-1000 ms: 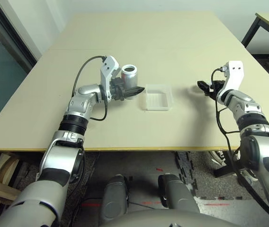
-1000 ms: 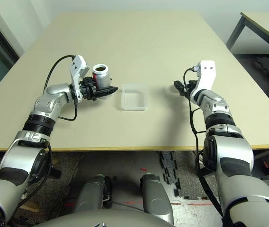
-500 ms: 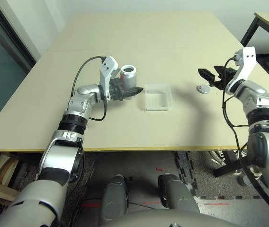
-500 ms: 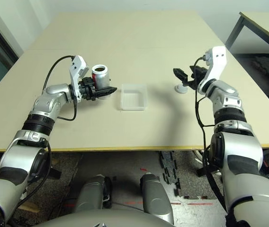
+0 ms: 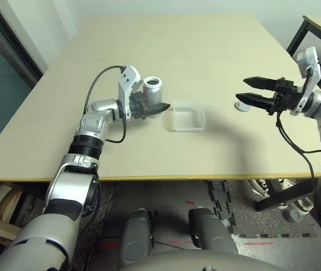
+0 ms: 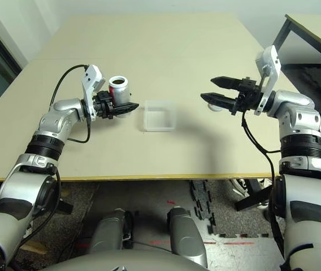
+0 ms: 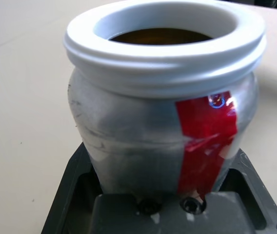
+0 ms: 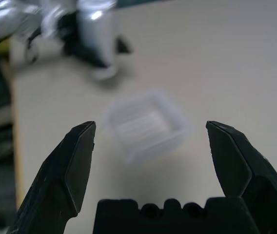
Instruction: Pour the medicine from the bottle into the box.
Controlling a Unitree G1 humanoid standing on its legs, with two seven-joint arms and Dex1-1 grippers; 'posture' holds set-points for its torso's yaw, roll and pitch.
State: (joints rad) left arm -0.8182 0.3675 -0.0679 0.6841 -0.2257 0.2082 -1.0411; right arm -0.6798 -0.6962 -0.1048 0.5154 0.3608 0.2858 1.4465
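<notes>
Left gripper (image 5: pixel 159 106) clamped on bottle (image 5: pixel 152 89), upright, mouth open, at 9 o'clock of clear box (image 5: pixel 187 115), just beside. Right gripper (image 5: pixel 250 90) spread wide, empty, above table (image 5: pixel 205 51), at 3 o'clock of box; grey cap (image 5: pixel 241 106) under fingers.

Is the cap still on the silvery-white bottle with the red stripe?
No: the silvery-white, red-striped bottle, clamped in the left gripper, shows an open white mouth with a dark inside.

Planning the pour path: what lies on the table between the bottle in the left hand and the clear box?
Nothing. In the left eye view the stretch of table between the bottle and the box is bare; only the left hand reaches over it.
</notes>
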